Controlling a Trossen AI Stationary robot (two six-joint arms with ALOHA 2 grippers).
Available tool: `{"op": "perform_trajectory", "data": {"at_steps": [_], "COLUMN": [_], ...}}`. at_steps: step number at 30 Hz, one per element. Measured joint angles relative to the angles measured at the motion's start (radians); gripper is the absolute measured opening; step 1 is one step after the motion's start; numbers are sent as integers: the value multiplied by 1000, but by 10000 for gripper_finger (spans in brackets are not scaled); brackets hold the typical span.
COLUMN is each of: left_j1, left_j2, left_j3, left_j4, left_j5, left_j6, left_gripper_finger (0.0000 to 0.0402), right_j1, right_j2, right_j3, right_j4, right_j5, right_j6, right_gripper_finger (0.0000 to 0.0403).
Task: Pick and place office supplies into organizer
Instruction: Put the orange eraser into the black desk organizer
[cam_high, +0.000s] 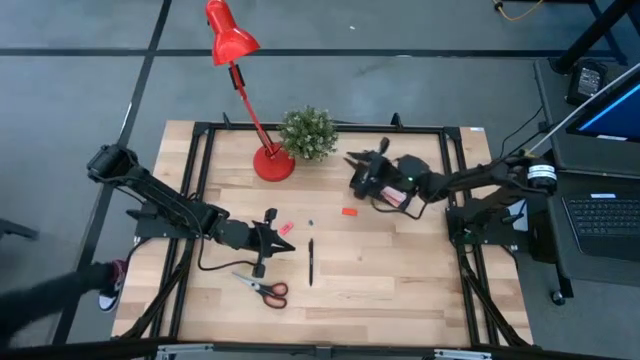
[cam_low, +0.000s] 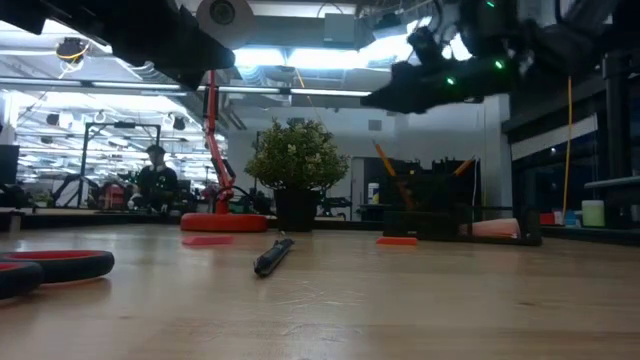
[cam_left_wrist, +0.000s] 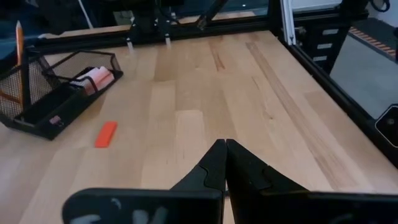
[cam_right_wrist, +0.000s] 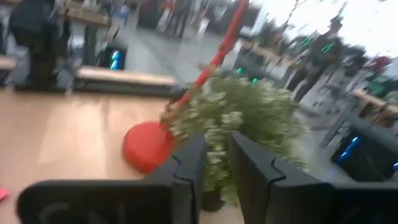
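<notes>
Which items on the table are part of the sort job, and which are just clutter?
Job: organizer, scissors, black pen, red eraser, pink eraser, pencil, pink sticky-note pad.
Not job: red desk lamp, potted plant.

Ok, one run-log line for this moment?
left gripper: shut, empty, near scissors | right gripper: nearly shut, empty, above organizer | pen, red eraser: on table

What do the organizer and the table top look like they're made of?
The organizer looks like black wire mesh, probably metal: you can see through its walls to the pencil and the pink pad inside. The table top looks like light wood in joined planks with a smooth matte finish, with visible grain and seams, framed by black rails.
</notes>
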Motion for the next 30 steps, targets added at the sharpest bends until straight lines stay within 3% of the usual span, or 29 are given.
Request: {"op": "perform_trajectory", "data": {"at_steps": [8, 19, 26, 30], "left_j1": [0, 0, 0, 0], "left_j2": [0, 0, 0, 0], "left_j3": [0, 0, 0, 0], "left_j4": [-1, -1, -1, -3], "left_j5": [-8, -32, -32, -32], "left_j6": [-1, -56, -55, -53], "left_gripper_finger": [3, 3, 3, 3], "right_j1": [104, 269, 284, 284], "right_j2": [-52, -165, -155, -139], "right_j3": [157, 152, 151, 150], "right_j4": [-389, -656, -868, -915], "right_j5": [-92, -100, -106, -106], "right_j6": [0, 103, 278, 291], "right_gripper_finger": [6, 9, 11, 16]}}
